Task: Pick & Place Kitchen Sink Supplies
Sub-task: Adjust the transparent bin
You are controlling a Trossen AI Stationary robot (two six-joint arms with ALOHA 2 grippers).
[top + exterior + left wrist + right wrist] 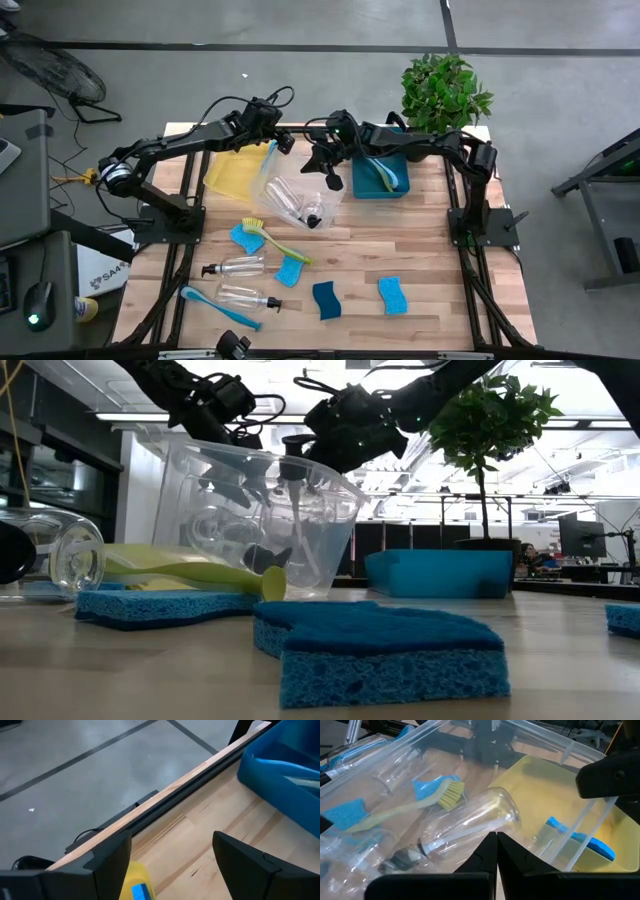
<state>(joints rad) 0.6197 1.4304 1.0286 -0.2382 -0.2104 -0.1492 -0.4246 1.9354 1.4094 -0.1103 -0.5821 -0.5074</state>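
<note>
Supplies scattered over the near half of the worktop [420,250]. Two clear bottles [232,267] with black tops lie on their sides at the left front, one just behind the other. Yellow-green brush [272,240] lies slanted across a light blue sponge [246,238] just behind them; a blue brush [218,307] lies at the left front edge. Three more sponges sit toward the front: one light blue [290,271] near the green brush handle, one dark blue [327,299] in the middle, one light blue [392,295] to its right.

Two more clear bottles are inside the clear bin [297,196], which stands upright at mid-worktop. Yellow bin [236,172] sits just left of it with a blue sponge [580,840] inside. Teal bin [380,175] stands to the right with two brushes [385,170] in it.

Left hand [272,138] is above the back rim of the clear bin, fingers [112,865] spread wide, nothing between them. Right hand [328,172] hangs over the right side of the clear bin, fingers [487,852] pressed together, empty.

Potted plant [443,90] stands at the back right corner
</note>
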